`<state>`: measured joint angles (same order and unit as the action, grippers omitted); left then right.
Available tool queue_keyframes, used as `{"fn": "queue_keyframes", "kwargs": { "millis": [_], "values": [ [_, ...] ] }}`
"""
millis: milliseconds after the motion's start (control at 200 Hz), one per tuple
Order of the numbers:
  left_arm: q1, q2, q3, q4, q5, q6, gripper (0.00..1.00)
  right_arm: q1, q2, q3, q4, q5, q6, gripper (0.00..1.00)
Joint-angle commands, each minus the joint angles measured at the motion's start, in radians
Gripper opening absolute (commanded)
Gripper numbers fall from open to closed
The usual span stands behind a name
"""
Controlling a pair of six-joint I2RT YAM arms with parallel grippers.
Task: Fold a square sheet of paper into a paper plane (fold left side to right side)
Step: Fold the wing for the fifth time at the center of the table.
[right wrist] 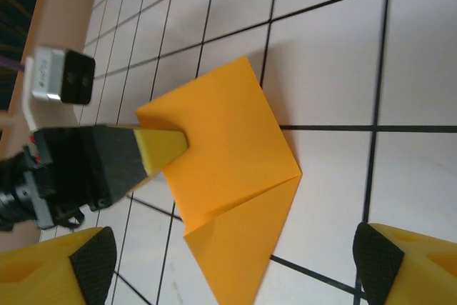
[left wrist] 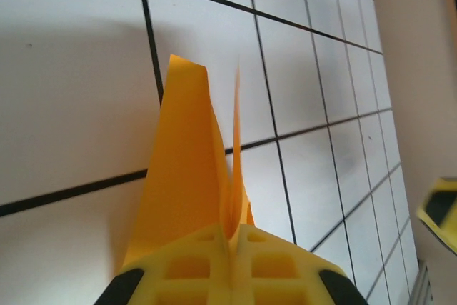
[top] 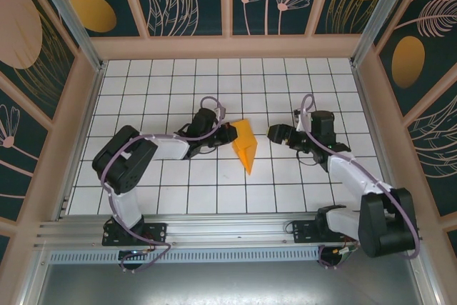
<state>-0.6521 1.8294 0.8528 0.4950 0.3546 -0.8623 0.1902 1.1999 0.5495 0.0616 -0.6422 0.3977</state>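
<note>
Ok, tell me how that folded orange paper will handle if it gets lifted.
Likely floppy: in the left wrist view the paper rises in thin, bowed flaps from the left pincer. Probably very light, so a push may slide it over the smooth tiled table. Its crease should stiffen it somewhat.

1. The black-and-white left arm [top: 168,148] rises from its base at the near left, elbow bent, forearm low and pointing inward.
2. The left jaws are pressed together, pinching an edge of the bright orange folded sheet of paper [left wrist: 186,169].
3. The black-and-white right arm [top: 350,169] mirrors this pose, reaching inward from the near right.
4. The right jaws stand wide apart, their yellow fingers [right wrist: 53,276] holding nothing.
</note>
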Motion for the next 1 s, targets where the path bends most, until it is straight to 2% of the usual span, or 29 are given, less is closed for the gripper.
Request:
{"fn": "queue_keyframes", "kwargs": {
  "millis": [0, 250, 540, 766, 996],
  "values": [
    [0.033, -0.075, -0.067, 0.104, 0.104, 0.092, 0.02, -0.006, 0.068, 0.024, 0.157, -0.172, -0.049, 0.83],
    [0.062, -0.139, -0.162, 0.226, 0.309, 0.157, 0.03, -0.004, 0.279, 0.024, 0.426, -0.371, -0.054, 0.77],
    [0.062, -0.122, -0.163, 0.258, 0.365, 0.164, 0.03, 0.031, 0.458, 0.062, 0.561, -0.499, -0.053, 0.72],
    [0.063, -0.097, -0.161, 0.263, 0.377, 0.163, 0.03, 0.067, 0.532, 0.117, 0.526, -0.523, -0.084, 0.65],
    [0.062, -0.08, -0.159, 0.249, 0.368, 0.169, 0.03, 0.066, 0.53, 0.131, 0.465, -0.53, -0.124, 0.39]
  ]
}}
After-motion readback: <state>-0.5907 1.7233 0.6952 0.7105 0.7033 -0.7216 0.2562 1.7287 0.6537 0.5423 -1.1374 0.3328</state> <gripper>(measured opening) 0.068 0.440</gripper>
